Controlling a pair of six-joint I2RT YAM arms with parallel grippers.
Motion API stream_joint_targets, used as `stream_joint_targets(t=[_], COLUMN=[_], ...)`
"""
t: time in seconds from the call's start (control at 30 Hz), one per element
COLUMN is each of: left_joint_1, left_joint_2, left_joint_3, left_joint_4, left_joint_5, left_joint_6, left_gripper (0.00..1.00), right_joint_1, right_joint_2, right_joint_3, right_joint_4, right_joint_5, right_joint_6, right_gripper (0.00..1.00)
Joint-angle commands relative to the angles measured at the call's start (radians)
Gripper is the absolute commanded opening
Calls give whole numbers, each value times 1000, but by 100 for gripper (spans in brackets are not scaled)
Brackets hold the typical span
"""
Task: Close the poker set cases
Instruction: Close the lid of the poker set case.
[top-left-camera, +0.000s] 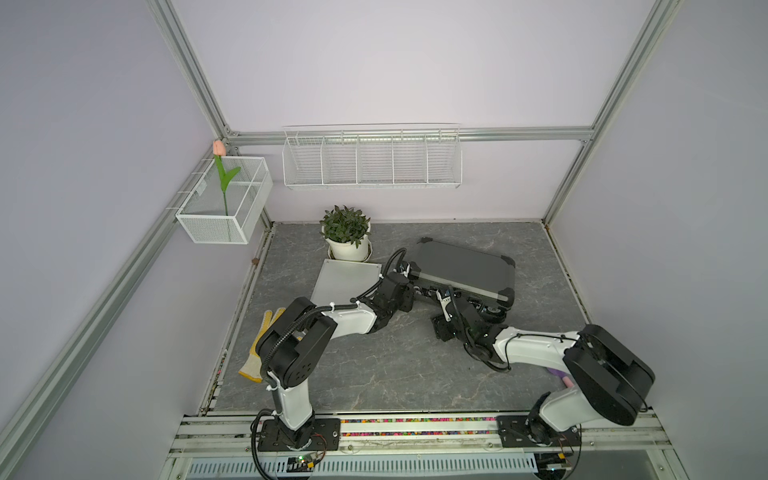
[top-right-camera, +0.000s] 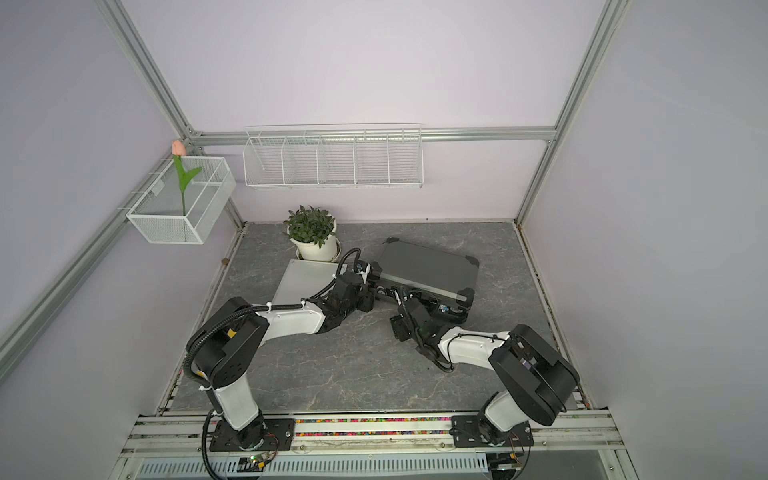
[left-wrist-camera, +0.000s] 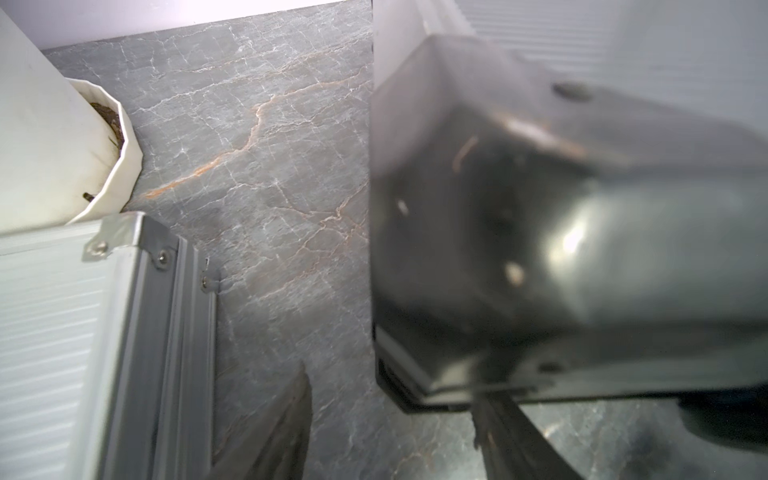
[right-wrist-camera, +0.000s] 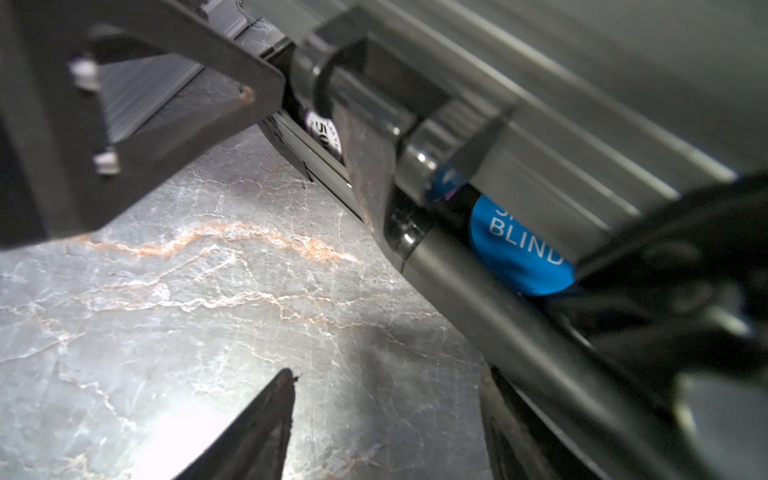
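Left hand (left-wrist-camera: 390, 386) and right hand (right-wrist-camera: 386, 374), both part open, crowd the ajar dark-grey case (top-left-camera: 461, 262) beside the silver case (top-left-camera: 345, 282).

A potted plant (top-left-camera: 347, 232) stands at the back of the grey marbled table (top-left-camera: 395, 365); above it, a long wire basket (top-left-camera: 372, 160); up-left of it, a mesh basket (top-left-camera: 224, 224) holding a tulip (top-left-camera: 224, 178); well front-left of it, a yellow-white glove (top-left-camera: 250, 365).

Bench (top-left-camera: 395, 365) reads as a grey marble-look slab, veined, smooth w/ soft sheen. Silver case (top-left-camera: 347, 278): ribbed aluminium, matt, riveted metal edging. Dark-grey case (top-left-camera: 461, 262): fine-lined metal-look lid, satin; black corner caps (top-left-camera: 507, 262) look glossy. Pot (top-left-camera: 349, 249): white, smooth, glazed-looking. Glove (top-left-camera: 259, 353): knit cloth. Wire basket (top-left-camera: 372, 162): white coated wire.
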Motion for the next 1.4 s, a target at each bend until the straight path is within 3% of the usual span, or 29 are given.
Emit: stream_joint_targets(t=[0.0,0.2,0.47,0.73,1.13,1.37], left_joint_1=[-6,-6,-6,-6,-6,-5], left_joint_2=[16,12,5,-4,-7,-12], left_joint_3=[46,78,85,80,80,80], left_joint_4=[31,15,2,2,2,1], left_joint_5=[-20,-24,-18,-15,-1,3], left_joint_6=[-6,15,19,26,28,29], left_gripper=[63,63,63,63,63,63], right_joint_1=[2,10,12,-54,-170,-211], right_joint_2=[-35,-98,-322,-519,-444,-370], right_joint_3=[-8,-44,-144,-205,-203,-177], right_joint_4=[-32,-82,-178,-207,4,63], right_joint_5=[5,-14,56,74,-106,-142], right_joint_6=[-10,-7,31,73,154,162], right_gripper=[72,72,74,84,83,81])
